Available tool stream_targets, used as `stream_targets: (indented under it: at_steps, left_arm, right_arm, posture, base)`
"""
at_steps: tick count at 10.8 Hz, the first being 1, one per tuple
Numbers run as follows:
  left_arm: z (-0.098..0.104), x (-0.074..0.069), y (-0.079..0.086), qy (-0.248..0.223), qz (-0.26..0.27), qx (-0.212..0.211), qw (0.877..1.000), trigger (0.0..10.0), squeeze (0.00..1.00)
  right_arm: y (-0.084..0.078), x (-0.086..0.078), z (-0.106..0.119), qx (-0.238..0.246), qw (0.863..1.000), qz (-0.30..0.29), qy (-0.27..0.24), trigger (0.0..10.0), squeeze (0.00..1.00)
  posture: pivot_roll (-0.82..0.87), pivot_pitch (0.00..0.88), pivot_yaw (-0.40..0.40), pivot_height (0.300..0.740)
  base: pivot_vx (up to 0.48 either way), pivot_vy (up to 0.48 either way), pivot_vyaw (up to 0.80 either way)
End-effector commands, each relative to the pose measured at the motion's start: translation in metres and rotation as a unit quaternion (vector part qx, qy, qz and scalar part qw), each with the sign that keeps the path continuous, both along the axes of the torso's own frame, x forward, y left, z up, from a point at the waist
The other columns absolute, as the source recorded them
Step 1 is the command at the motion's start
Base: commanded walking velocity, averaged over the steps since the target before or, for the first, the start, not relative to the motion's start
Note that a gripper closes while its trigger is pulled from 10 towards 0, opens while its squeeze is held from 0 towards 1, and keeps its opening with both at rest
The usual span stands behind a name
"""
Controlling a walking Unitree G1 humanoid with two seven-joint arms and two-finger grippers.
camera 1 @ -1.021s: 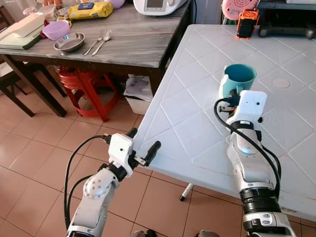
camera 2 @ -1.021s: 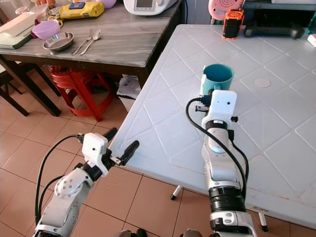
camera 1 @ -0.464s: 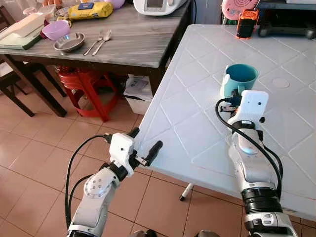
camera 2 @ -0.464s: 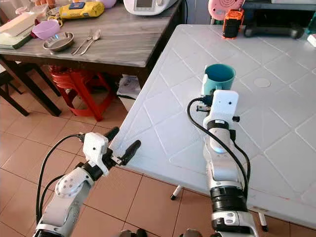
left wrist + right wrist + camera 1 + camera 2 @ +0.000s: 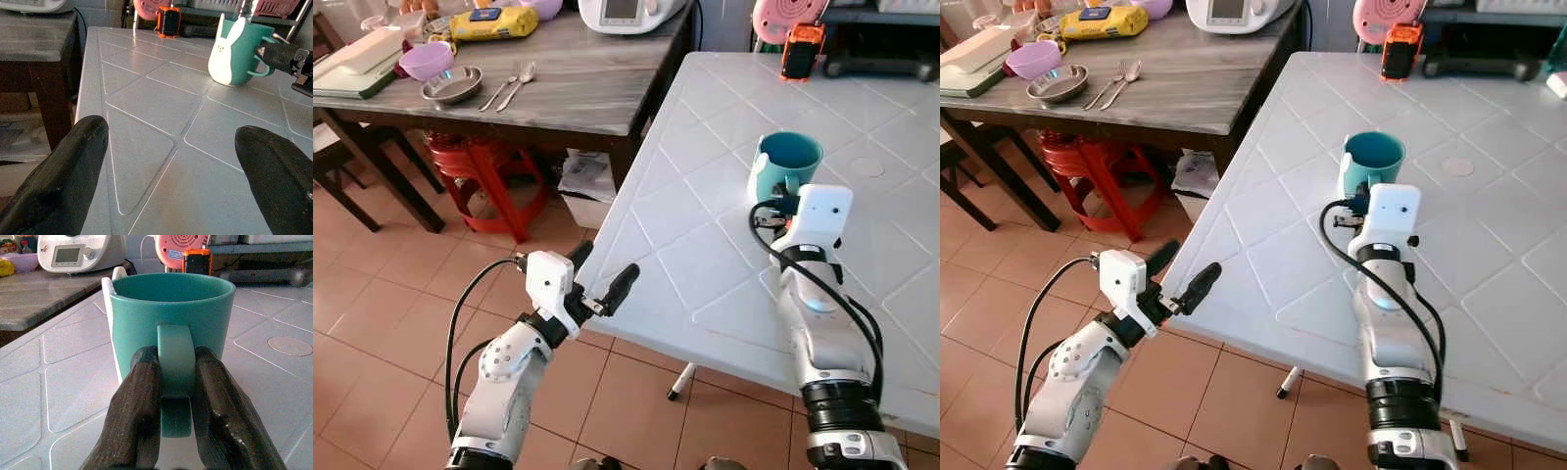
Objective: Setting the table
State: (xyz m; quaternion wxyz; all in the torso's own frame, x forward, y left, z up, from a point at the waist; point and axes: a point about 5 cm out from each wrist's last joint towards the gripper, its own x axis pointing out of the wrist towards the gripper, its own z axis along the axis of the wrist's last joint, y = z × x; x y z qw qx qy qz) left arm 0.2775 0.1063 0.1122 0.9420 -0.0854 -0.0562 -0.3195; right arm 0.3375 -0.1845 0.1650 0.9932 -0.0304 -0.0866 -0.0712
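So far: right gripper (image 5: pixel 175 382) clamped on teal mug (image 5: pixel 171 328) handle, mug on white table (image 5: pixel 705 255). Left gripper (image 5: pixel 602 279) fingers apart, empty, at table edge. Spoon and fork (image 5: pixel 512 84), bowls (image 5: pixel 450 84) far beyond left gripper, not yet brought.

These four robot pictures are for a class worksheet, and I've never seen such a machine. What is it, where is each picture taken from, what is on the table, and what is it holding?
It is a humanoid robot with two silver arms, each ending in two black fingers. Two pictures come from cameras in its head, looking down; the other two come from cameras on its wrists, looking along the fingers. The right gripper is shut on the handle of a teal mug, which stands on the white table. The left gripper is open, holding nothing, at the table's near corner. Beyond, a wooden table holds a metal bowl, a fork and spoon and a purple bowl.
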Motion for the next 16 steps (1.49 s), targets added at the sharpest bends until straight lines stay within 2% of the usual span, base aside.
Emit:
stream_targets:
  at_steps: [1, 2, 3, 4, 5, 6, 8, 9, 16]
  left_arm:
    - [-0.001, 0.002, 0.009, 0.005, 0.024, 0.008, 1.0, 10.0, 0.0]
    - [-0.006, 0.008, 0.016, 0.02, 0.064, 0.027, 0.997, 10.0, 0.0]
    - [-0.009, 0.016, 0.025, 0.035, 0.123, 0.054, 0.99, 10.0, 0.0]
    - [-0.008, 0.02, 0.03, 0.035, 0.152, 0.062, 0.986, 10.0, 0.0]
    - [-0.009, 0.022, 0.034, 0.043, 0.161, 0.063, 0.984, 10.0, 0.0]
    - [-0.009, 0.023, 0.035, 0.042, 0.164, 0.061, 0.984, 10.0, 0.0]
    - [-0.007, 0.025, 0.03, 0.04, 0.158, 0.057, 0.985, 10.0, 0.0]
    - [-0.007, 0.026, 0.03, 0.04, 0.157, 0.059, 0.985, 10.0, 0.0]
    - [-0.009, 0.026, 0.029, 0.041, 0.148, 0.07, 0.986, 10.0, 0.0]
  right_arm:
    - [0.003, -0.003, 0.0, -0.018, 1.0, 0.009, 0.002, 10.0, 0.0]
    - [0.005, -0.004, 0.004, -0.032, 0.999, 0.014, -0.004, 10.0, 0.0]
    - [0.011, -0.009, 0.009, -0.001, 0.999, 0.05, -0.013, 10.0, 0.0]
    - [0.012, -0.016, 0.016, -0.014, 0.997, 0.056, -0.049, 10.0, 0.0]
    - [0.014, -0.027, 0.01, 0.018, 0.996, 0.086, -0.012, 10.0, 0.0]
    - [0.016, -0.036, 0.01, 0.03, 0.994, 0.101, -0.025, 10.0, 0.0]
    - [0.016, -0.045, 0.006, 0.04, 0.994, 0.102, -0.011, 10.0, 0.0]
    - [0.016, -0.045, 0.007, 0.053, 0.993, 0.102, -0.006, 10.0, 0.0]
    - [0.019, -0.042, 0.011, 0.048, 0.994, 0.102, -0.011, 10.0, 0.0]
  posture:
    - [-0.12, 0.097, 0.119, 0.74]
    - [-0.12, 0.094, 0.122, 0.74]
    - [-0.12, 0.094, 0.127, 0.74]
    - [-0.12, 0.097, 0.128, 0.74]
    - [-0.12, 0.099, 0.125, 0.74]
    - [-0.12, 0.101, 0.125, 0.74]
    - [-0.12, 0.104, 0.135, 0.74]
    - [-0.12, 0.104, 0.141, 0.74]
    - [-0.12, 0.112, 0.151, 0.74]
  base:
    - [0.0, 0.0, 0.0]
    - [0.0, 0.0, 0.0]
    - [0.0, 0.0, 0.0]
    - [0.0, 0.0, 0.0]
    - [0.0, 0.0, 0.0]
    - [0.0, 0.0, 0.0]
    - [0.0, 0.126, 0.0]
    - [0.0, 0.262, 0.0]
    - [0.0, 0.328, -0.66]
